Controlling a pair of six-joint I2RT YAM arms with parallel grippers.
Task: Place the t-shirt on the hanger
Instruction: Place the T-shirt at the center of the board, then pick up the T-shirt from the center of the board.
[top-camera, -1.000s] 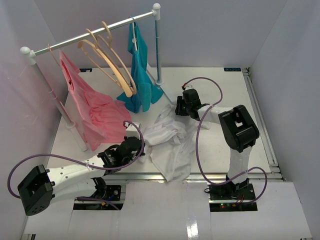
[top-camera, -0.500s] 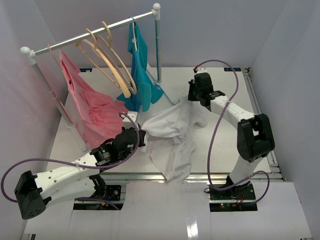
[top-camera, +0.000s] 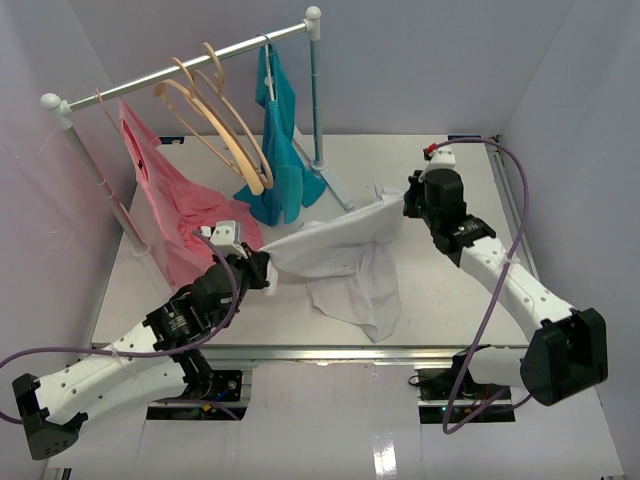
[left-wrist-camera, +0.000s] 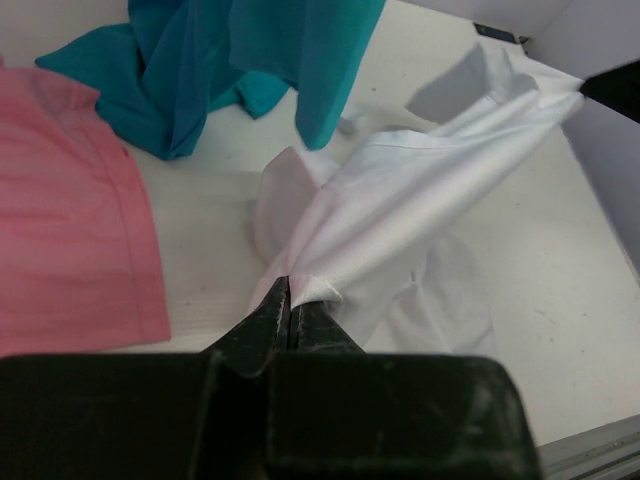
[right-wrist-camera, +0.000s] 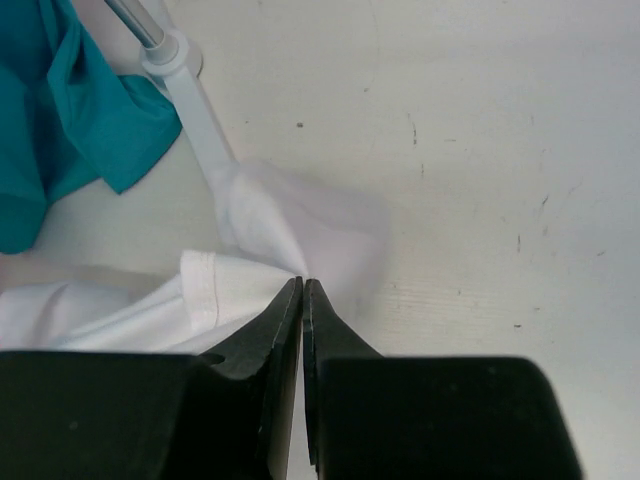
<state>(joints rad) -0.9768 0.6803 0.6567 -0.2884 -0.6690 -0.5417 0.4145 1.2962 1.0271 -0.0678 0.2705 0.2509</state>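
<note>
The t-shirt (top-camera: 340, 250) is pinched at one end by the left gripper (top-camera: 262, 270), clamped tight, just in front of the rail (top-camera: 190, 65). The other end is held in the closed right gripper (top-camera: 408, 203), right of the rail's post. The hanger (top-camera: 228, 140) is hung on the rail.

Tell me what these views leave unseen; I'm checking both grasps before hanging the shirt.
- Top view: the t-shirt collar opening, lost in folds.
- Both wrist views: the hanger, outside their frames.
- Left wrist view: how much cloth the left gripper pinches, hidden behind its shut fingers.
- Right wrist view: the same for the right gripper.
</note>
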